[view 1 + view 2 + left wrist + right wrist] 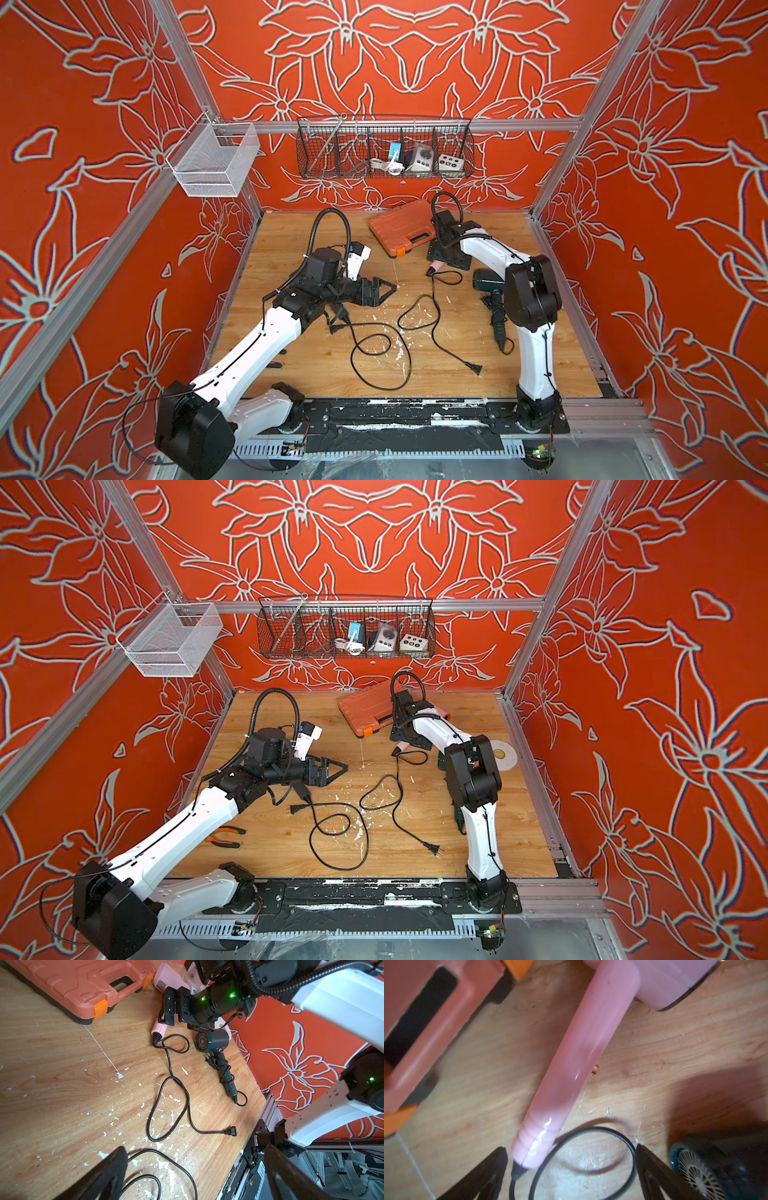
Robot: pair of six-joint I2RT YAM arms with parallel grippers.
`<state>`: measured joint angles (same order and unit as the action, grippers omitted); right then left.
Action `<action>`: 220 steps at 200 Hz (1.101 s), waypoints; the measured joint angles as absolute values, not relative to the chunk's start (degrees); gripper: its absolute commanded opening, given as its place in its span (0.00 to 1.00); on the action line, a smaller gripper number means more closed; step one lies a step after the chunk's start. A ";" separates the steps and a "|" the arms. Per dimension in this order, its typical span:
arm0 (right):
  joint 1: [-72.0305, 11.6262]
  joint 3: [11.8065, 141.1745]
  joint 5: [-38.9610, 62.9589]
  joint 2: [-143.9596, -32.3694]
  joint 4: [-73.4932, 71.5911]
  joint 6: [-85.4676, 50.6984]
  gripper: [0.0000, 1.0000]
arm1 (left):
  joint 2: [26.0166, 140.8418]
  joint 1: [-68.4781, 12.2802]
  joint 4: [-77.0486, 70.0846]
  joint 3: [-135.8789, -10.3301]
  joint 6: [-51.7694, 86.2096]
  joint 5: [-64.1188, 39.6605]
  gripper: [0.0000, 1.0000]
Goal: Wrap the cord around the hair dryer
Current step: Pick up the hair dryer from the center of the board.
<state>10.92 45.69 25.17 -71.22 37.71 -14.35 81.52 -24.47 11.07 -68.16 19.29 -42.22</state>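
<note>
Pink hair dryer (571,1064) — flat on the wood table (548,353), just beside the closed orange tool case (399,226). Its cord (188,1099) lies loose in loops. My right pincer (571,1151) hangs spread wide over the handle end, gripping nothing. My left pincer (384,289) is likewise wide apart, empty. Black wire basket (384,176) — holds white cable (388,166), blue adapter (395,148), button box (451,163).

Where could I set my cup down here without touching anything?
Bare wood on the table: back left corner, between left arm and orange case, and front left, between pliers and cords. Cords strew the middle; the pink hair dryer and dark hair dryer crowd the right.
</note>
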 measured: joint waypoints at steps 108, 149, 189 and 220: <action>-11.22 61.87 15.51 -78.08 38.04 -22.79 0.99 | 71.85 -24.27 12.49 -55.79 19.99 -34.74 0.99; -17.96 73.89 7.40 -89.41 38.39 -27.83 0.99 | 65.95 -23.59 14.09 -52.49 19.97 -32.95 1.00; -22.81 85.97 -0.89 -104.07 39.97 -32.25 0.99 | 64.31 -23.27 14.35 -51.00 20.01 -32.32 1.00; -24.25 92.51 -5.67 -113.58 42.00 -36.80 0.99 | 64.20 -23.07 14.52 -50.85 20.01 -32.12 1.00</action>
<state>-24.25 92.51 -5.67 -113.58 42.00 -36.80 64.20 -23.07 14.52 -50.85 20.01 -32.12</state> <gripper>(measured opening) 0.988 0.995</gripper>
